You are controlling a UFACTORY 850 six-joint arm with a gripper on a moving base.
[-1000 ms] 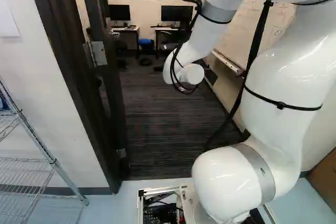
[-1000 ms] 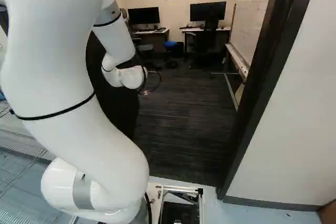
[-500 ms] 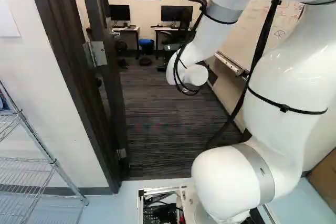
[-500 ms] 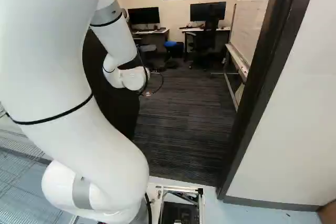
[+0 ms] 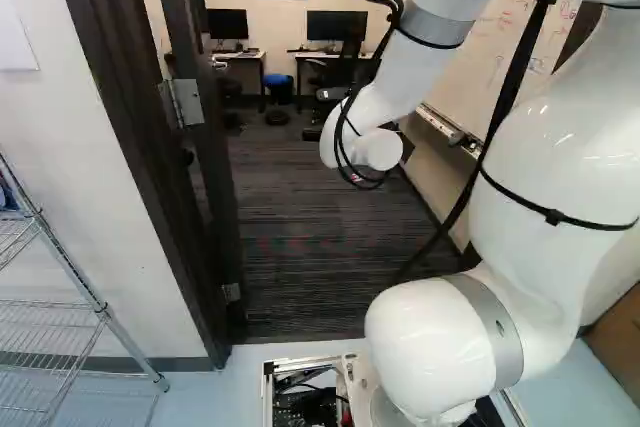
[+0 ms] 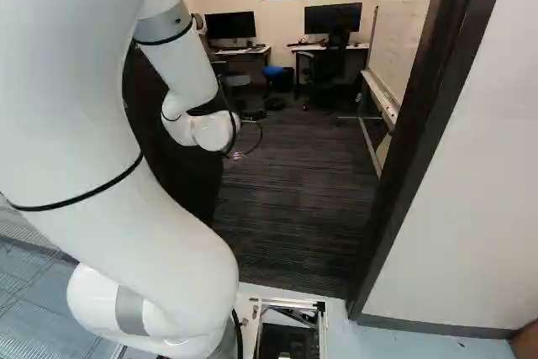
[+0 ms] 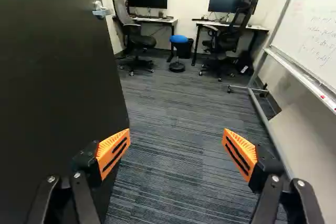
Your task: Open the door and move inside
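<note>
The dark door (image 5: 205,137) stands open into the room, hinged at the left of the doorway; in the right base view the door (image 6: 181,182) is partly behind my arm. Only a small part of the gripper (image 6: 236,155) shows past the white wrist, inside the doorway. In the wrist view the gripper (image 7: 176,150) is open, its orange pads wide apart with nothing between them. The door's face (image 7: 52,77) is beside and behind one finger; its silver lever handle (image 7: 101,10) lies farther ahead, untouched.
The right door frame (image 6: 420,124) borders the opening. Inside are striped carpet (image 7: 173,108), desks with monitors, office chairs (image 7: 137,38), a blue stool (image 7: 179,39) and a wheeled whiteboard (image 7: 315,30) on the right. A wire shelf (image 5: 70,317) stands outside, left.
The arm has shifted rightward in the left base view; in the right base view its upper part has moved left and the wrist slightly lower. Base and door have stayed put.
</note>
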